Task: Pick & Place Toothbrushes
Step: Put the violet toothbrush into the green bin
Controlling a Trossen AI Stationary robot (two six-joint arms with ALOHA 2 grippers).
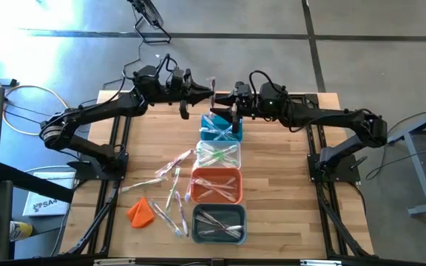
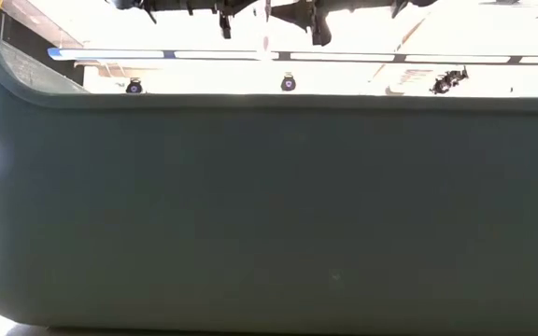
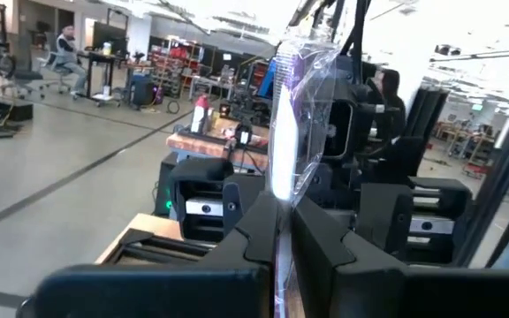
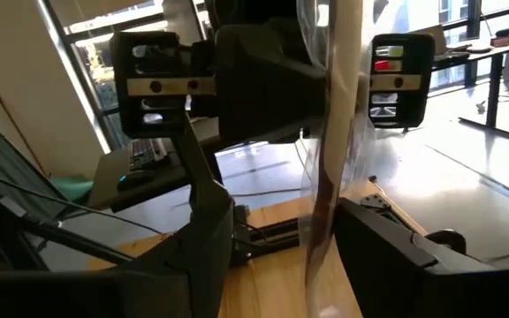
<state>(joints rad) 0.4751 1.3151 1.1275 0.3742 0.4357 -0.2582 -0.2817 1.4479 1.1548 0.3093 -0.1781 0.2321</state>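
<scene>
A toothbrush in a clear wrapper [image 3: 285,132] stands upright in the air over the table's far middle, above the teal bin [image 1: 220,127]. My left gripper [image 3: 283,221] is shut on it, reaching in from the left [image 1: 207,94]. My right gripper [image 4: 281,238] faces it from the right [image 1: 222,97] and is open. Its two fingers [image 4: 206,238] stand on either side of the wrapped toothbrush [image 4: 330,177]; whether they touch it I cannot tell. More toothbrushes [image 1: 170,185] lie flat on the wood to the left of the bins. My left gripper pinches the wrapped toothbrush between its two fingers [image 3: 316,238], partway along its length [image 3: 279,208]. The fingers come about level from the table's left and lie across it. The toothbrush stands upright, lifted clear of the table and bins, its longer part above the fingers.
Down the table's middle run a teal bin, a clear bin [image 1: 219,154], an orange bin [image 1: 217,185] and a grey bin [image 1: 219,224], each with toothbrushes inside. An orange lump [image 1: 140,212] lies near left. A dark bin wall [image 2: 269,215] fills most of the low view.
</scene>
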